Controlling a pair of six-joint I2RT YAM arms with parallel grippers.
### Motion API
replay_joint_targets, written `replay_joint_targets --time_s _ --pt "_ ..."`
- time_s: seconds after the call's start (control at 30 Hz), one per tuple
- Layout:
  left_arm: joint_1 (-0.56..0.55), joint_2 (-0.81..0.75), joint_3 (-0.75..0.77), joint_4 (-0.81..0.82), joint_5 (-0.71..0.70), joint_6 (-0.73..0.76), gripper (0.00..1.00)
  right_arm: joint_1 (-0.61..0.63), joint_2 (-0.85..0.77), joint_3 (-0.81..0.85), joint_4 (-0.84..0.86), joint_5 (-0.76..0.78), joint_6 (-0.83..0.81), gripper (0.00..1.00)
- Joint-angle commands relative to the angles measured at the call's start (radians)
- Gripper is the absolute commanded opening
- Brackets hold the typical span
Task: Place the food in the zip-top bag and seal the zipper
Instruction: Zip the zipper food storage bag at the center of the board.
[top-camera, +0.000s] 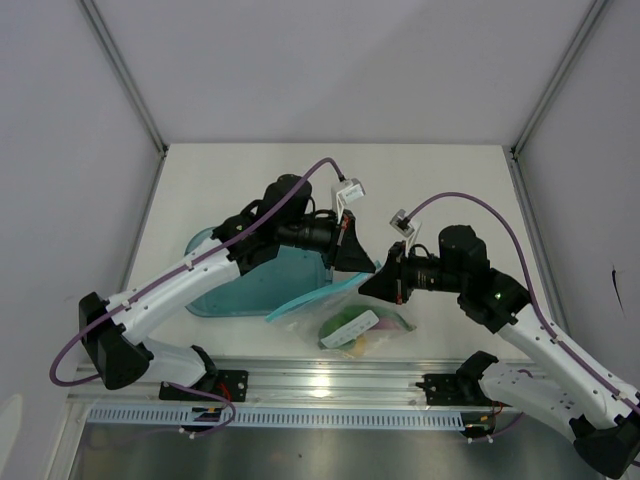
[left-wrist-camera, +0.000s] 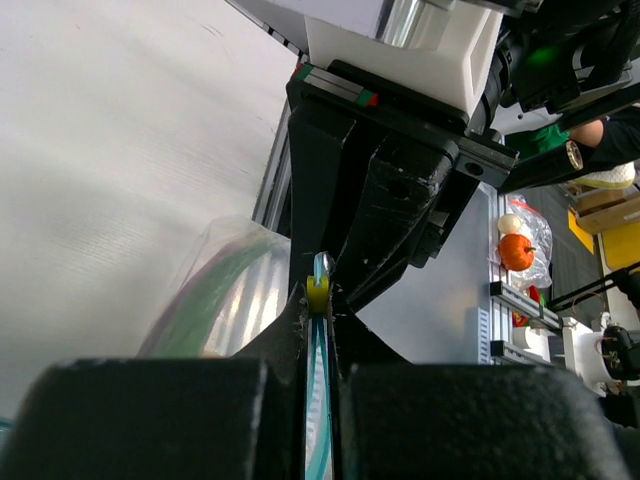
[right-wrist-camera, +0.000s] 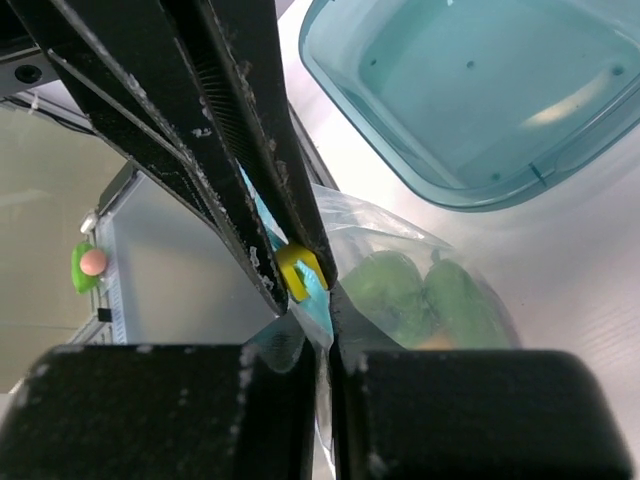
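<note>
Left gripper (left-wrist-camera: 318, 308) and right gripper (right-wrist-camera: 322, 338) both pinch the one bag's (top-camera: 395, 318) zipper (top-camera: 300, 302), green food (right-wrist-camera: 395, 290) inside, beside one tray (top-camera: 250, 290).

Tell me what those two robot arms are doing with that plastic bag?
Both are pinching the zipper of the zip-top bag. The left gripper and the right gripper are shut on this blue-teal strip, by its little yellow slider. The green vegetable is already inside the bag, beside the teal tray. They seem to be sealing it; how far is unclear.
</note>
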Motion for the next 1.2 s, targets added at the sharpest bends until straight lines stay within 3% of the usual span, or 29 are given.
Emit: replay_joint_targets --time_s 0.0,0.07,0.1,0.23,0.3,0.47,0.53,0.57,0.63,0.83,1.0,1.17 --pt "-0.009 -0.006 0.03 -0.01 0.029 0.033 0.0 -0.006 0.006 0.049 0.027 -0.02 -0.027 0.08" --pt "-0.009 -0.01 0.03 -0.006 0.043 0.038 0.01 -0.02 0.02 0.063 0.003 -0.054 -0.042 0.11" --pt "-0.009 -0.013 0.028 -0.004 0.048 0.039 0.01 -0.037 0.025 0.065 0.004 -0.071 -0.044 0.19" --pt "-0.009 -0.029 0.008 0.02 0.078 0.049 0.01 -0.077 0.014 0.057 0.018 -0.135 -0.048 0.31" --pt "-0.009 -0.035 -0.002 0.032 0.081 0.05 0.01 -0.091 0.01 0.054 0.022 -0.175 -0.053 0.32" --pt "-0.009 -0.035 -0.022 0.072 0.11 0.032 0.01 -0.123 0.008 0.037 0.061 -0.241 -0.039 0.26" --pt "-0.009 -0.032 -0.027 0.08 0.121 0.024 0.01 -0.126 0.011 0.032 0.09 -0.269 -0.024 0.14" --pt "-0.009 -0.029 -0.029 0.083 0.127 0.024 0.01 -0.126 0.01 0.034 0.093 -0.264 -0.018 0.02" --pt "-0.009 -0.027 -0.025 0.074 0.131 0.027 0.01 -0.125 0.007 0.037 0.107 -0.246 -0.007 0.0" --pt "-0.009 -0.024 -0.007 -0.027 0.057 0.068 0.01 -0.116 -0.041 0.017 0.163 -0.039 0.097 0.0" --pt "-0.01 -0.023 -0.001 -0.063 0.014 0.078 0.01 -0.016 -0.047 0.038 0.101 0.223 0.11 0.0" --pt "-0.01 -0.027 -0.002 -0.095 -0.029 0.102 0.01 -0.016 -0.076 0.002 0.108 0.308 0.113 0.0"
